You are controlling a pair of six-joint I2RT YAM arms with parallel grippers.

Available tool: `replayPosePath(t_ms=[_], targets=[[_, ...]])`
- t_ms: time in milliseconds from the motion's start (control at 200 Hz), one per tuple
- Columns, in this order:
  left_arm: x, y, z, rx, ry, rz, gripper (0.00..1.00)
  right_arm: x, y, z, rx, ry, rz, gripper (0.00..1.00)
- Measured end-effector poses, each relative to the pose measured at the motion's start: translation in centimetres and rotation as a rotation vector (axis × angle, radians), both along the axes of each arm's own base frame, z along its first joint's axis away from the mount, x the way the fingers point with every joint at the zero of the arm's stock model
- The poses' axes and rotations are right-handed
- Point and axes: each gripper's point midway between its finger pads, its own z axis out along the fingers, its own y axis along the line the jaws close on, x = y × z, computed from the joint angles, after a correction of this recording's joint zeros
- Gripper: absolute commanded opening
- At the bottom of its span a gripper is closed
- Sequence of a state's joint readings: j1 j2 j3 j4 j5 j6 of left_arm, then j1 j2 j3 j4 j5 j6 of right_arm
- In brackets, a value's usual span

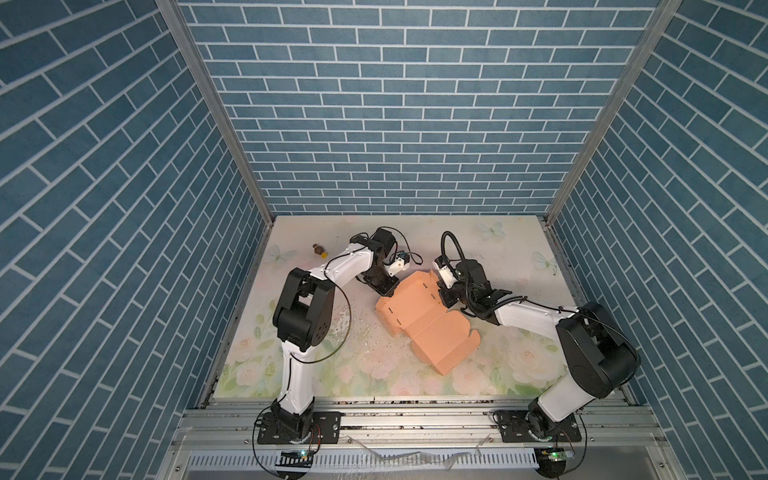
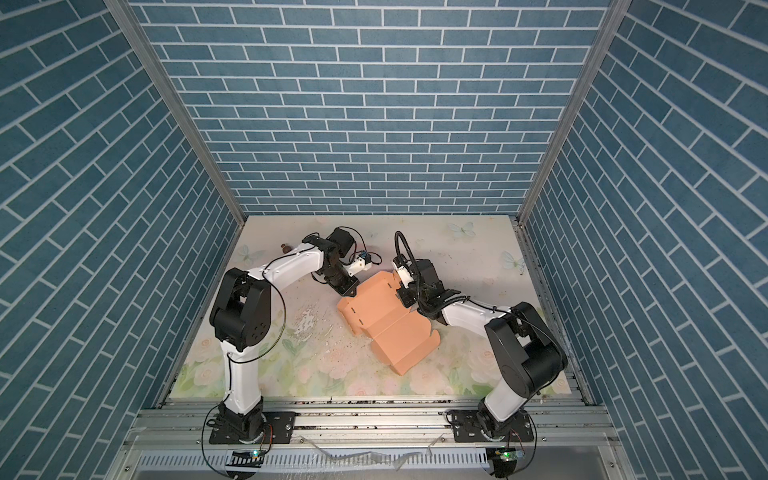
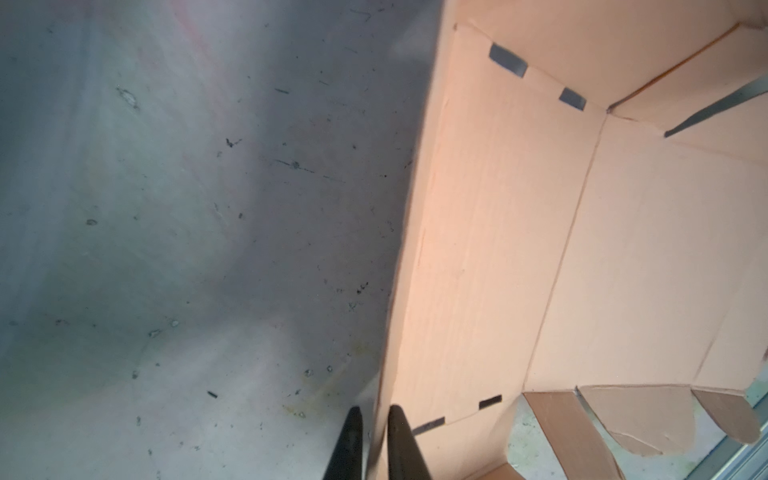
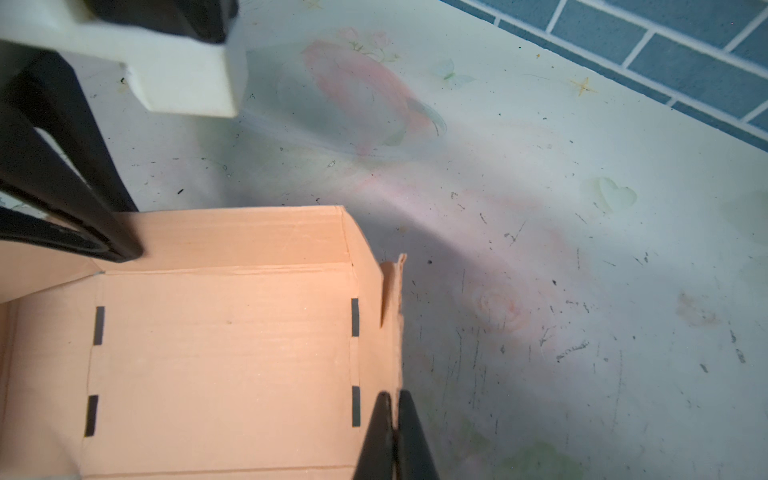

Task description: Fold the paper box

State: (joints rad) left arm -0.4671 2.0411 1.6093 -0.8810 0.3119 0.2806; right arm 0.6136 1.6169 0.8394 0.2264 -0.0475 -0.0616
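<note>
Paper box (image 1: 419, 320) lies half-formed, centre of the bench (image 1: 316, 374). Left gripper (image 3: 376, 444) pinches its far-left wall and right gripper (image 4: 395, 436) its right wall, both narrow. If you pull unevenly, the thin card may tear or slip free.

The floral table (image 1: 519, 249) bears the paper box (image 1: 432, 332); also a tiny, perhaps brown object (image 1: 319, 250).

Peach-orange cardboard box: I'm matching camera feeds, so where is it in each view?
In a top view: peach-orange cardboard box, lower middle of the picture.
In a top view: box, same place.
Left wrist: box, wall clamped by left gripper.
Right wrist: box, wall clamped by right gripper.
Shared landmark: dark slots along its creases.
</note>
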Motion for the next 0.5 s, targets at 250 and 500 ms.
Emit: replayPosePath(t_ms=[250, 500], targets=[[0.1, -0.1, -0.1, 0.002, -0.01, 0.004, 0.0, 0.2, 0.0, 0.3, 0.007, -0.011, -0.009, 0.0], [0.8, 0.9, 1.1, 0.082, -0.112, 0.04, 0.0, -0.2, -0.4, 1.8, 0.091, -0.029, -0.054, 0.45]])
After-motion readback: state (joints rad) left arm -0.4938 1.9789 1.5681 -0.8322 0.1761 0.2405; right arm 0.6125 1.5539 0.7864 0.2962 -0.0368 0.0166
